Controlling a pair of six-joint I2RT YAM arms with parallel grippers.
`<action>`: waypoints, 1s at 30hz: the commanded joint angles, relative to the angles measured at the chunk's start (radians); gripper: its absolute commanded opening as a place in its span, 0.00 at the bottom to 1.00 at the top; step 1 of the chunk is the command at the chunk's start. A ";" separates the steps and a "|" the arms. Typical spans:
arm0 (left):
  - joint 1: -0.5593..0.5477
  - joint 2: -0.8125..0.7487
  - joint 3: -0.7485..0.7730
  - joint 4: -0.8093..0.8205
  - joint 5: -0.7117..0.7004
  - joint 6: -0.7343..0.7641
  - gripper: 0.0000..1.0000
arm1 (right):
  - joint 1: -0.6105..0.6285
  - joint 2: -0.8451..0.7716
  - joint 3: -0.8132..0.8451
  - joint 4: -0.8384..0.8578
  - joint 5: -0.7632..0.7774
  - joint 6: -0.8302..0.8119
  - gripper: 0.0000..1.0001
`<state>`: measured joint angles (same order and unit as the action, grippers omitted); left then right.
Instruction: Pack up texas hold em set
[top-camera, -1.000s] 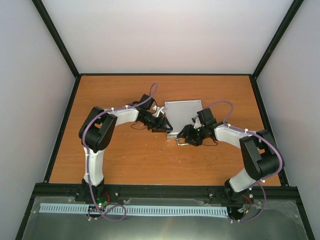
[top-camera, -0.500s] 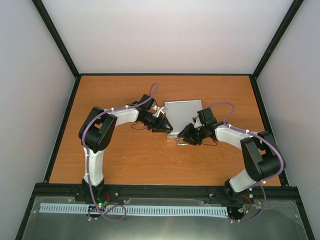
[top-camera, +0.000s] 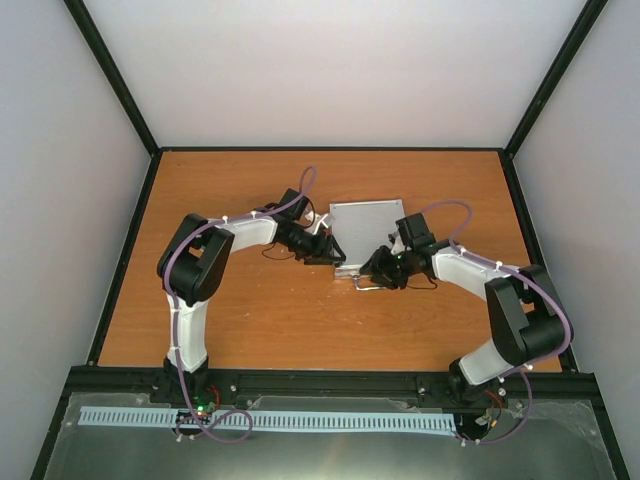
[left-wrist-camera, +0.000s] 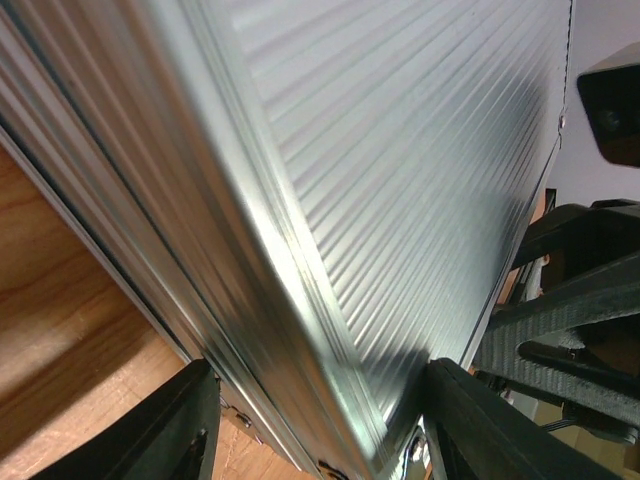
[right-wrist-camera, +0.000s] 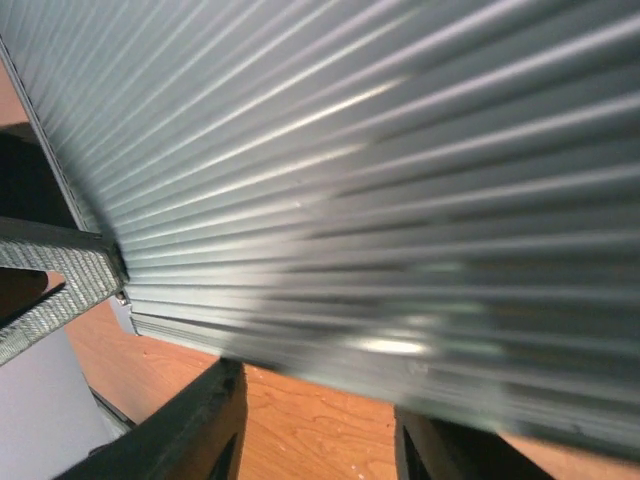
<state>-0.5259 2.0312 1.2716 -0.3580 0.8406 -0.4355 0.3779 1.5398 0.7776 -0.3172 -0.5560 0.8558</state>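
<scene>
The silver aluminium case (top-camera: 368, 232) lies closed and flat on the wooden table (top-camera: 250, 320), its metal handle (top-camera: 366, 286) sticking out at the near edge. My left gripper (top-camera: 328, 255) is at the case's near left corner. In the left wrist view its jaws (left-wrist-camera: 315, 400) are open and straddle the ribbed case edge (left-wrist-camera: 400, 150). My right gripper (top-camera: 378, 272) is at the near edge, by the handle. In the right wrist view its jaws (right-wrist-camera: 315, 400) are open just below the ribbed lid (right-wrist-camera: 350, 150), with wood between the fingers. Chips, card decks and buttons are out of view.
A black frame (top-camera: 330, 150) borders the table, with white walls behind and at the sides. The arm bases sit on the near rail (top-camera: 330, 382). Purple cables loop over both arms.
My right arm has shifted slightly to the right along the case's near edge. The left arm and the case have barely moved.
</scene>
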 joint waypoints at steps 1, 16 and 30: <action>-0.055 0.009 -0.019 -0.052 0.003 0.040 0.55 | -0.023 -0.061 0.010 0.005 0.066 0.000 0.46; -0.055 0.002 -0.031 -0.051 0.006 0.040 0.54 | -0.024 0.003 0.002 0.085 0.102 0.042 0.52; -0.056 -0.004 -0.046 -0.038 0.012 0.037 0.54 | -0.024 0.010 0.051 0.091 0.135 0.063 0.36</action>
<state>-0.5285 2.0266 1.2602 -0.3435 0.8455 -0.4366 0.3687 1.5261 0.7971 -0.3119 -0.5308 0.9287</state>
